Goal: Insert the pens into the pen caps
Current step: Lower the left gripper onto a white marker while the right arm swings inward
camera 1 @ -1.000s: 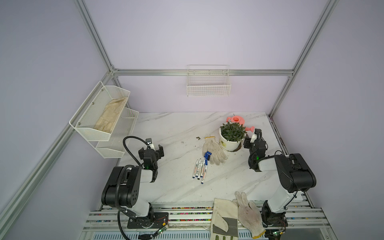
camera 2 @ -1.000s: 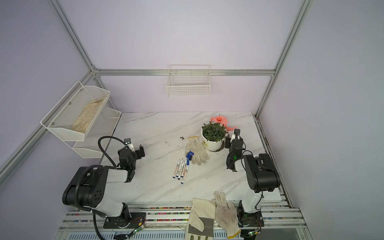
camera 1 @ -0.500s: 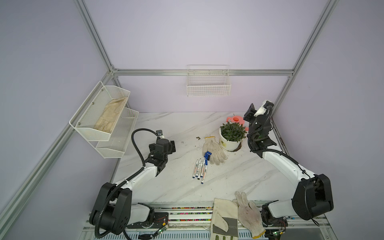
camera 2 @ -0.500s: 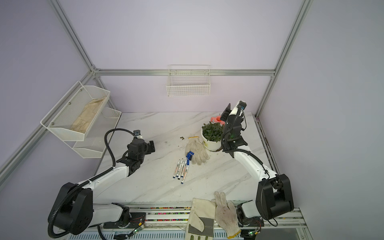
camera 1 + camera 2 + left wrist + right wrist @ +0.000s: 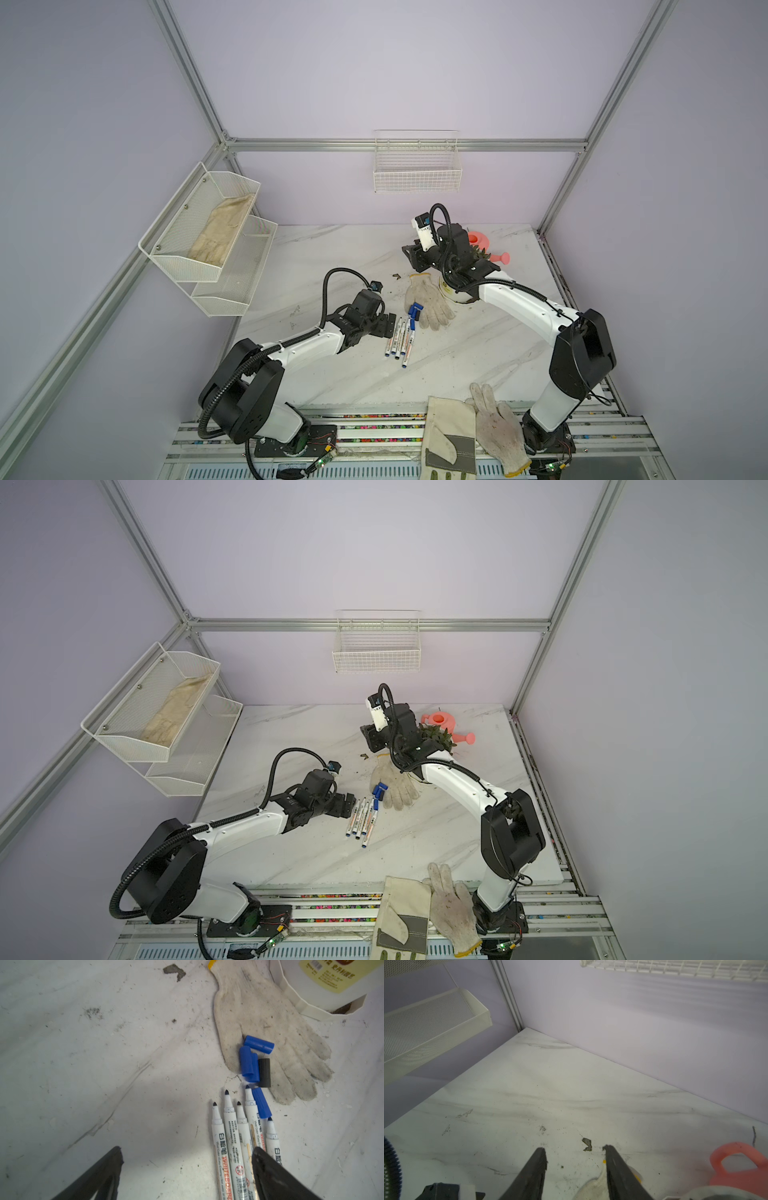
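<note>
Bench (image 5: 340,374): carrying everything; no pen is capped yet, so the first pickup is only being set up.
Glove (image 5: 270,1028): lying under part of the pen caps.
Pens (image 5: 239,1136): lying side by side, tips bare, pointing toward the caps.
Pen caps (image 5: 252,1064): four blue and one black, clustered just beyond the tips.
Left pincer (image 5: 187,1167): hanging released and wide, empty; one finger is overlapping the pens.
Right pincer (image 5: 575,1159): hovering half-spread and empty, well apart from the caps.
Next move: probably calling for centring the left pincer over one barrel.
</note>
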`<action>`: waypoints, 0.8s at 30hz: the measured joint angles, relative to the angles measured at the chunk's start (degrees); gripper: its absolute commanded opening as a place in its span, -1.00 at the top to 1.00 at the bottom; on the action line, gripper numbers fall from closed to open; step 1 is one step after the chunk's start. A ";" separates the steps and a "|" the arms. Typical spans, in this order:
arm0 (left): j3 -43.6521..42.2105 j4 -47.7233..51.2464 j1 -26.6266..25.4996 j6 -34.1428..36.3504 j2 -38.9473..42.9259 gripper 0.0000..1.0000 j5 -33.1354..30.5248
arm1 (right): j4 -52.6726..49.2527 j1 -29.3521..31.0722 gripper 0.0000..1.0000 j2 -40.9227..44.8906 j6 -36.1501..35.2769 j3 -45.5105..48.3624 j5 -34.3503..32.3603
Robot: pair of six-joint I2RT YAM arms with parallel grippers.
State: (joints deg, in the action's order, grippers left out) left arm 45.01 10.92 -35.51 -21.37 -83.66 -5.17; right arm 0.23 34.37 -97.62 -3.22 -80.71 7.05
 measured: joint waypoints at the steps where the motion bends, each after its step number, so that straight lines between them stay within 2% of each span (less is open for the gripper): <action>1: 0.02 0.72 -0.31 -0.20 0.00 -0.77 0.39 | -0.04 -0.13 0.08 0.02 0.07 0.07 0.11; 5: 0.70 2.73 -1.75 -0.52 -0.48 -0.68 1.62 | 0.26 -0.50 0.10 0.59 0.57 0.48 0.02; 16: 2.56 6.80 -3.85 -0.68 -3.93 -0.15 1.95 | 0.42 -0.50 0.17 1.31 1.27 1.03 -3.02; 24: 3.78 7.98 -3.89 -0.81 -6.62 -0.10 2.49 | 0.42 -0.50 0.17 1.31 1.38 1.03 -3.26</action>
State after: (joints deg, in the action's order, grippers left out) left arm 48.80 18.90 -39.40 -22.17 -90.28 -2.68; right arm 0.64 33.87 -96.31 -1.85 -79.68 3.79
